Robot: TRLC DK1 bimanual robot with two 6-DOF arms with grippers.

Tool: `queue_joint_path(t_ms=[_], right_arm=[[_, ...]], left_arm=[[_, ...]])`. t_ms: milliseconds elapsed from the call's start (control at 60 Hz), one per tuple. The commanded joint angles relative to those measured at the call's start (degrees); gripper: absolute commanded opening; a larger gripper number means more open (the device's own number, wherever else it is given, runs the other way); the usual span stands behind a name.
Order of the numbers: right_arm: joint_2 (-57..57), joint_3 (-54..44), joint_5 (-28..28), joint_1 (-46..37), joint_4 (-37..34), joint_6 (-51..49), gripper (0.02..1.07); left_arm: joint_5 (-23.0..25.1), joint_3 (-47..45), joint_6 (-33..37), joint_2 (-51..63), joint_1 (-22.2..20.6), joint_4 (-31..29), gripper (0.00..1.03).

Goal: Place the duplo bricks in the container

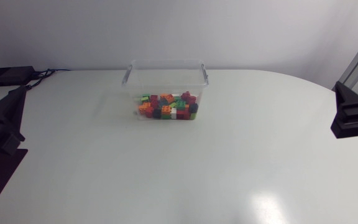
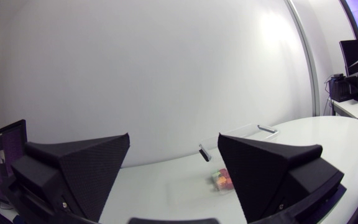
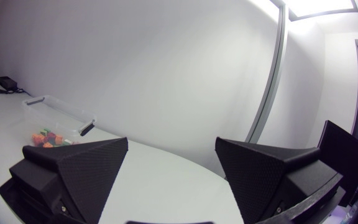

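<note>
The left end effector (image 1: 2, 124) is released, its wedge fingers spread with nothing between them, and the right end effector (image 1: 353, 115) is likewise spread and empty. Both sit at the sides of the tabletop (image 1: 241, 162), well apart from the work. The clear container (image 1: 166, 70) stands between the two end effectors, far ahead of each, and the duplo bricks (image 1: 166, 107) lie heaped in its bottom. No loose brick shows outside it, though one behind the far wall could probably not be seen from here.

The likeliest trouble from here is a needless reach. The container looks light and its walls are transparent, so a finger coming in low could clip the rim or a grey handle (image 1: 128, 74) and shove or tip the box, spilling what is already in it. The tabletop is smooth, white and glossy — little to stop a nudged container sliding. A bright patch of reflected light (image 1: 267, 202) lies nearer the right end effector.
</note>
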Motion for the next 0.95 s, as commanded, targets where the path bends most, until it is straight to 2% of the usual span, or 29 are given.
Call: queue_joint_path(t_ms=[0, 700, 933], right_arm=[[-1.8, -3.5, -0.8, -1.0, 0.2, 2.5, 1.03], [-19.1, -27.9, -14.7, -8.9, 4.0, 18.9, 1.03], [-19.4, -28.2, -14.8, -9.0, 4.0, 19.1, 1.03]], left_arm=[[-0.1, -3.3, -2.2, -1.3, 0.6, 0.8, 0.99], [-3.1, -24.6, -12.6, -12.8, 1.6, 2.6, 0.99], [-3.1, -24.8, -12.8, -12.9, 1.6, 2.6, 0.99]])
